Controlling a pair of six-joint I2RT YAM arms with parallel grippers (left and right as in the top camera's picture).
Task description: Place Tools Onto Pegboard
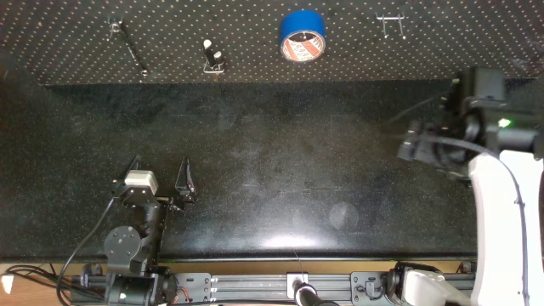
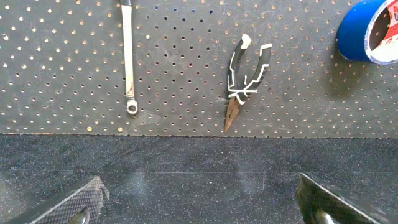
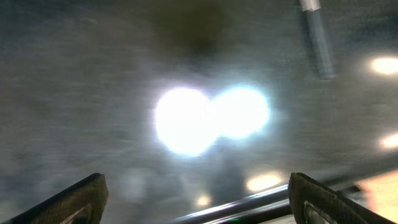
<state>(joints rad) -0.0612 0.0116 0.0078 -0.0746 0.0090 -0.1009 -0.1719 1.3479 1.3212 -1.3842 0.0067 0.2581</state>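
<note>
Pegboard [image 1: 255, 68]: it stands along the 12 o'clock edge of the desk [image 1: 280, 170], so hung tools face both arms.
Wrench [image 2: 128, 56]: at 11 o'clock on the board, it hangs straight down from its upper end, with the ring end lowest.
Pliers [image 2: 234, 106]: between the wrench and 12 o'clock, nose down, held at the joint by a white wire holder.
Tape [image 1: 302, 36]: the blue roll at 12 o'clock, probably hung through its hole.
Hook [image 1: 389, 25]: at 1 o'clock, bare, free for one more tool.
Left hand [image 2: 199, 186]: at 8 o'clock, well above the desk, fingers wide apart, carrying nothing and facing the board.
Right hand [image 3: 196, 186]: at 3 o'clock, lifted, fingers apart, also carrying nothing.
Stage: I judge the hanging is nearly or fully done.
</note>
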